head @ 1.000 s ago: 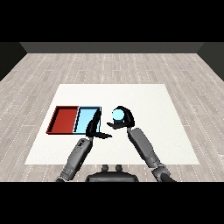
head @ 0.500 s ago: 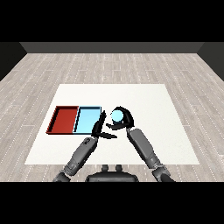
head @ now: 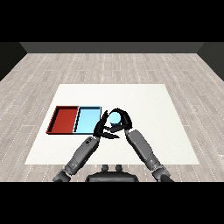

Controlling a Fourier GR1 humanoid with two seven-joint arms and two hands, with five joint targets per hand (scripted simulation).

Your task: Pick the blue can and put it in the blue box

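Blue can held just beside the light blue tray.

The right hand [head: 123,120] curls round the blue can [head: 114,117], holding it at the 3 o'clock edge of the light blue tray [head: 86,120], above the white table [head: 153,109]. The left hand [head: 102,127] sits at the can's 8 o'clock with its fingers straight and spread, close against it. The red tray [head: 64,119] adjoins the blue one at its 9 o'clock side.

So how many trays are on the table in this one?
2. The red tray lies at the table's left side; the light blue tray sits directly right of it, beside the left hand. None looks hidden.
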